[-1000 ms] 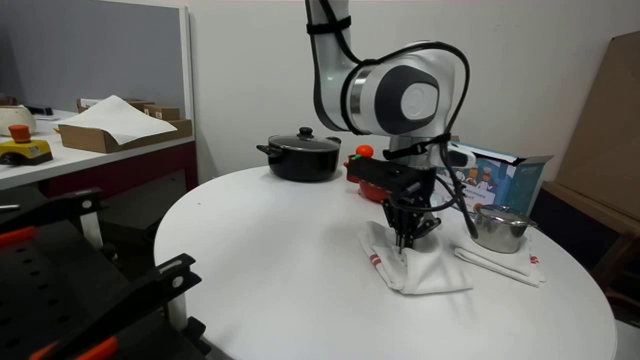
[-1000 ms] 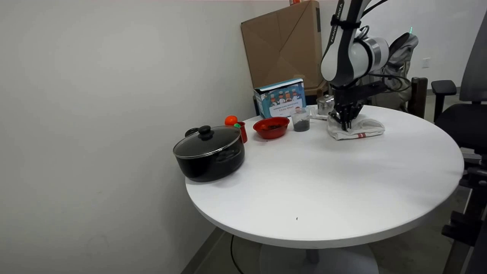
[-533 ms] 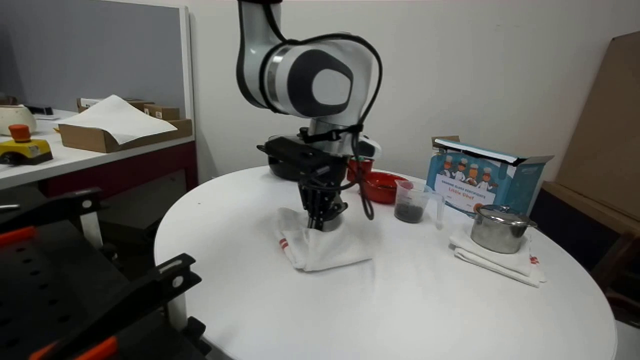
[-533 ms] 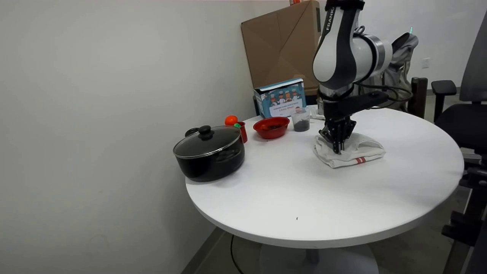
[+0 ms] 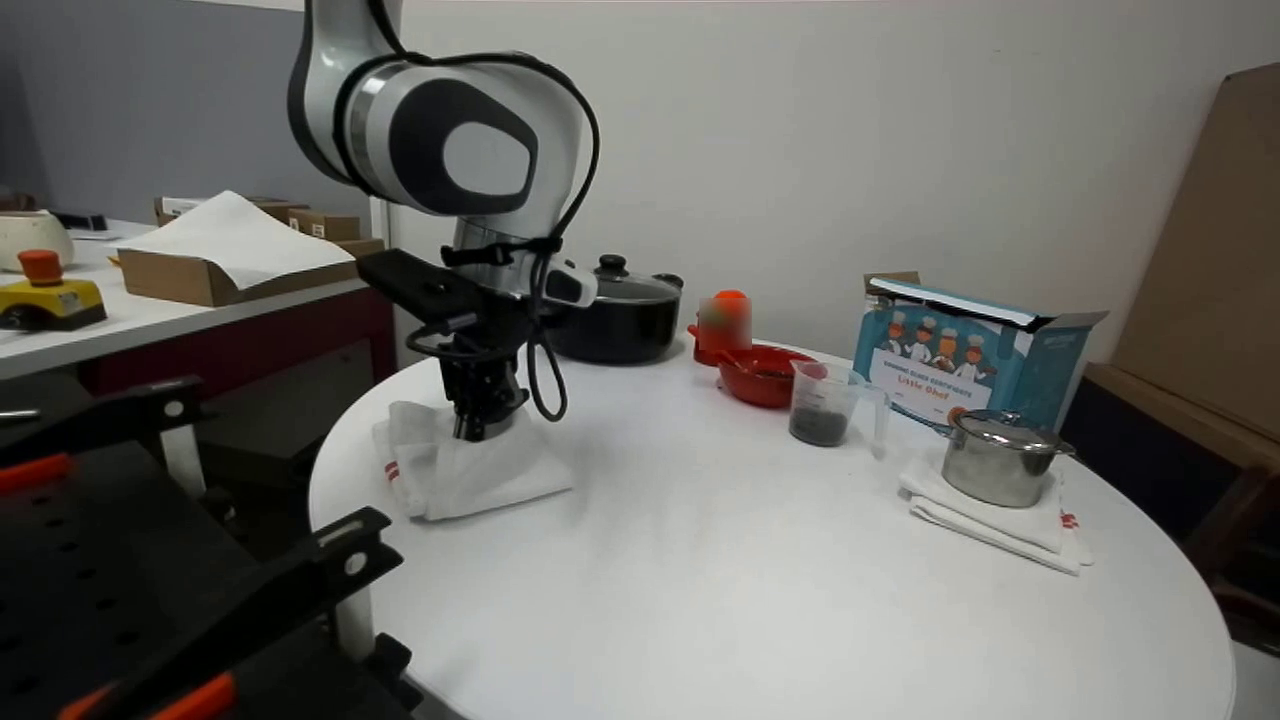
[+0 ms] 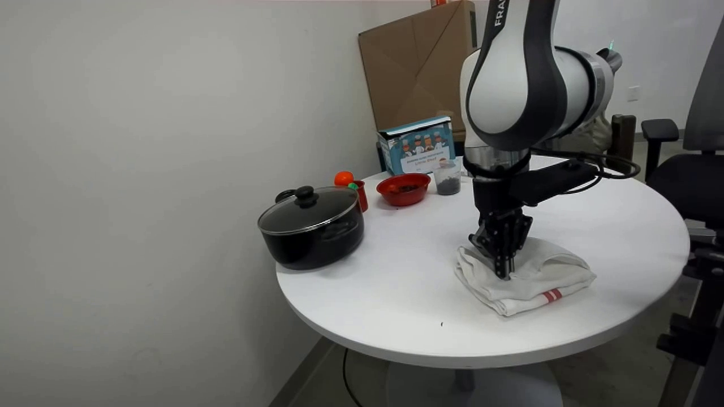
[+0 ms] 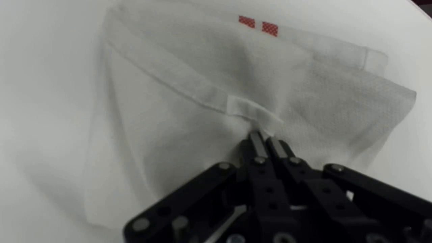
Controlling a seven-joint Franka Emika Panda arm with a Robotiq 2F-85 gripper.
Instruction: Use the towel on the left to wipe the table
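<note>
The white towel (image 5: pixel 500 475) with red stripes lies folded and bunched on the round white table (image 5: pixel 760 600), near the table edge by the dark cart. It also shows in an exterior view (image 6: pixel 543 277) and in the wrist view (image 7: pixel 182 128), where the red stripes face the upper edge. My gripper (image 5: pixel 468 432) points down into the middle of the towel. In the wrist view the gripper's fingers (image 7: pixel 265 136) are nearly together, with a fold of cloth at their tips. The gripper (image 6: pixel 505 274) pinches a fold of the towel. The cloth's underside is hidden.
A second white towel (image 5: pixel 990 535) lies under a silver pot (image 5: pixel 1000 465). A measuring cup (image 5: pixel 822 415), red bowl (image 5: pixel 762 380), red cup (image 5: pixel 708 350), black lidded pot (image 5: pixel 630 325) and blue box (image 5: pixel 960 360) stand along the wall side. A dark speck (image 6: pixel 441 324) lies near the table edge.
My gripper has dragged the towel across the table, away from the silver pot, to the edge by the dark cart. The towel stays bunched at the fingertips. Other objects have not moved.
</note>
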